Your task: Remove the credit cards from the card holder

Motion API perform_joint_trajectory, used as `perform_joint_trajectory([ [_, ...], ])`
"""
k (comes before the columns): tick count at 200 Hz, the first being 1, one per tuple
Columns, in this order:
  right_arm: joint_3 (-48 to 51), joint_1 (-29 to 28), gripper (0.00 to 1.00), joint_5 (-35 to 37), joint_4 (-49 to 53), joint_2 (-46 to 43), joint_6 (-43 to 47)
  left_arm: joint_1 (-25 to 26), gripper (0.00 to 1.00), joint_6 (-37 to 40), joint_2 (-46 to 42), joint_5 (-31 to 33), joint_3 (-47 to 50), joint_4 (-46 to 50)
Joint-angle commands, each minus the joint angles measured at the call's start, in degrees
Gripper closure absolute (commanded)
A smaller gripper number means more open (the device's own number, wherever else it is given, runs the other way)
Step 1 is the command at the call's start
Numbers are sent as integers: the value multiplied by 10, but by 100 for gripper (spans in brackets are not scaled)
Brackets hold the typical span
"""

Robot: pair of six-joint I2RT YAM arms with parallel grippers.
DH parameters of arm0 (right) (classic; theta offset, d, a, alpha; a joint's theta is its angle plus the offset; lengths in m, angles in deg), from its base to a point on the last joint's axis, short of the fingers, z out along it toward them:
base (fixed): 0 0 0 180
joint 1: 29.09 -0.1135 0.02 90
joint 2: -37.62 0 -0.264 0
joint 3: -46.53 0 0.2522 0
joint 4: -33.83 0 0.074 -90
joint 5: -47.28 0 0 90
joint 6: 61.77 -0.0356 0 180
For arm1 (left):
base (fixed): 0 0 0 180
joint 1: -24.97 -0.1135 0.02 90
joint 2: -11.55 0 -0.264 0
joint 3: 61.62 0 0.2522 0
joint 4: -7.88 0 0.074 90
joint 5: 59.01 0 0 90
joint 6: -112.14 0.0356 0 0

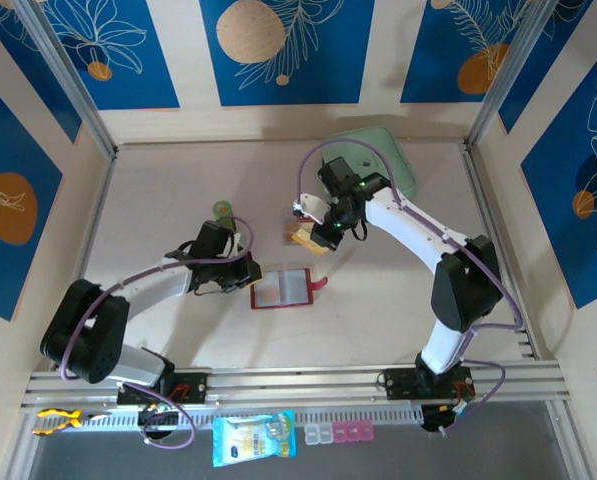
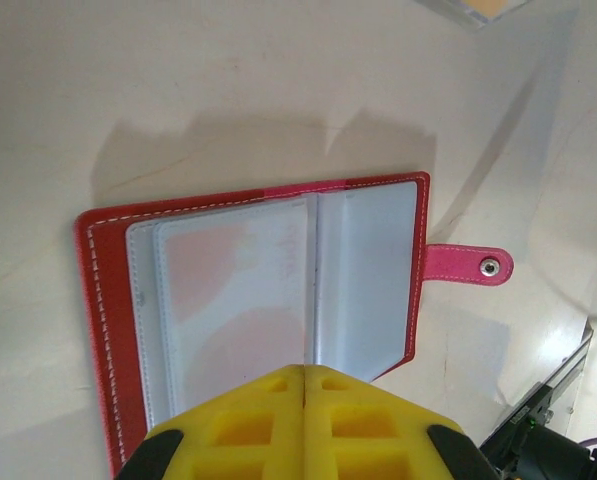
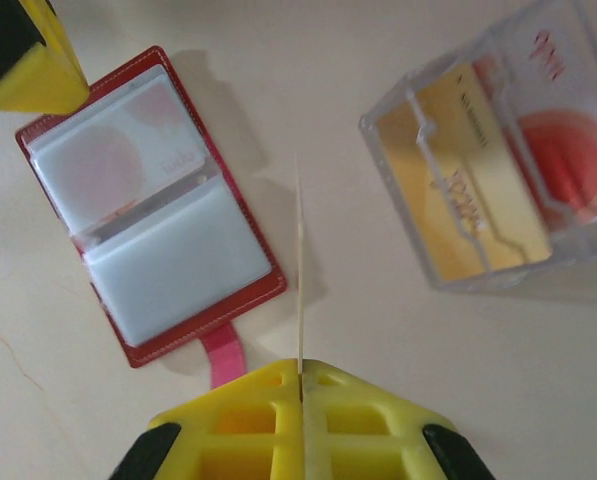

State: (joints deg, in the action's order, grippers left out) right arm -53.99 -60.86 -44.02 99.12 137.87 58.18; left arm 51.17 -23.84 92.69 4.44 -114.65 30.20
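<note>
Right gripper (image 3: 300, 372) clamped on edge-on credit card (image 3: 300, 260), long axis up-frame; open card holder (image 3: 148, 215) upper left, snap tab pointing down-frame.

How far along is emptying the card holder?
Done: a yellow card and a red card lie in the clear box. In hand: the right gripper pinches a third card, edge-on. Left: a pinkish card shows through a sleeve of the open card holder.
</note>
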Motion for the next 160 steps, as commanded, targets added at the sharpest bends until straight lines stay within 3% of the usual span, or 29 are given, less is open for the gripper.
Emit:
perform_joint_trajectory([
  [1, -51, 5, 100, 15, 51, 37, 95, -11, 94, 4, -12, 0, -5, 27],
  [62, -166, 10, 100, 29, 91, 138, 158, -13, 94, -14, -5, -7, -29, 43],
  [160, -297, 22, 100, 29, 129, 228, 206, -17, 94, -26, 19, -18, -42, 31],
])
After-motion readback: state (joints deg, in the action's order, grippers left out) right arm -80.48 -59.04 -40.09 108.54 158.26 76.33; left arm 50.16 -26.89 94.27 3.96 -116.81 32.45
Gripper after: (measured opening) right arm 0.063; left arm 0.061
